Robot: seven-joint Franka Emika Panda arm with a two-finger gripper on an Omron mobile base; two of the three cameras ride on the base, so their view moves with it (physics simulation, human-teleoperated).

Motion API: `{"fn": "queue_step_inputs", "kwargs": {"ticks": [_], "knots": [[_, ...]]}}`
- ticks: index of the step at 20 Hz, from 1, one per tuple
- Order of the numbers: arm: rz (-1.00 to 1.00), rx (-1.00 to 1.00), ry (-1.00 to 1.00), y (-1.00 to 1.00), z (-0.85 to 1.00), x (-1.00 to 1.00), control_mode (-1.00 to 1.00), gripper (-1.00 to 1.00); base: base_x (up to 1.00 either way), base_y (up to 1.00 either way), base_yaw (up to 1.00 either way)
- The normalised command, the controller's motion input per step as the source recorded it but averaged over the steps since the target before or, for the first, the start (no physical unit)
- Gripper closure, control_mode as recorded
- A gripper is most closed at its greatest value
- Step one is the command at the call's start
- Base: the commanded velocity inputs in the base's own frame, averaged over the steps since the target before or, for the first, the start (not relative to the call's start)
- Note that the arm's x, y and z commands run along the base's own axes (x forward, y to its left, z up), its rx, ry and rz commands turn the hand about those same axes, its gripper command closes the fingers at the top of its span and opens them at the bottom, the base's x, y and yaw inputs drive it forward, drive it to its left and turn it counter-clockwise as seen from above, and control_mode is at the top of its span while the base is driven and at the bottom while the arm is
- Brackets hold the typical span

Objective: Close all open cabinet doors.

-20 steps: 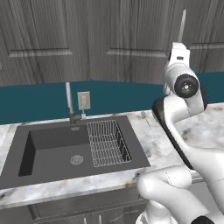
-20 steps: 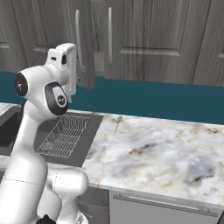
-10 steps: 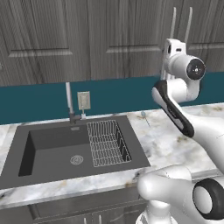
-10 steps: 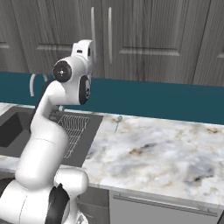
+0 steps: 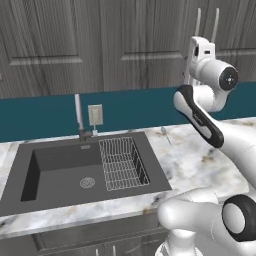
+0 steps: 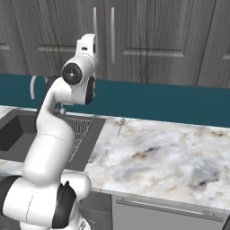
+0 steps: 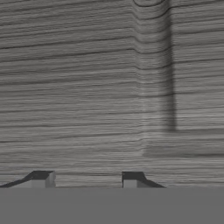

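1. Cabinet doors: we see a row of tall grey wood-grain upper doors running above the teal backsplash and the marble counter. In both base views they all appear to lie flush with one another; we cannot pick out one that stands ajar.
2. How they handle, as we judge it: the doors are stiff, flat hinged panels, light to swing and not fragile. A flat push on the face, on the side away from the hinge, should close one, so no grip is needed. The long vertical silver bar handles are smooth and could slip under a pinch.
3. The pincer points straight at a door, and its two dark fingertips rise at the bottom of the hand view with a gap between them and nothing held. The wood grain and the edge of a recessed panel look very close, but we cannot tell whether the tips touch the door.
4. In the left base view the white hand is raised in front of the doors just below a pair of handles, to the right of the sink and its faucet.
5. In the right base view the same hand sits against the doors just beside a pair of handles.
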Motion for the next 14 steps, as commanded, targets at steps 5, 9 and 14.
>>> {"fn": "queue_step_inputs", "kwargs": {"ticks": [5,9,14], "knots": [[0.00,-0.07,0.13,0.75,-0.27,0.48,-1.00,-1.00,0.00,0.00,0.00],[0.01,-0.12,0.25,0.80,-0.10,0.14,-1.00,-1.00,0.00,0.00,0.00],[0.02,-0.14,0.25,0.95,-0.16,0.01,-1.00,-1.00,0.00,0.00,0.00]]}}
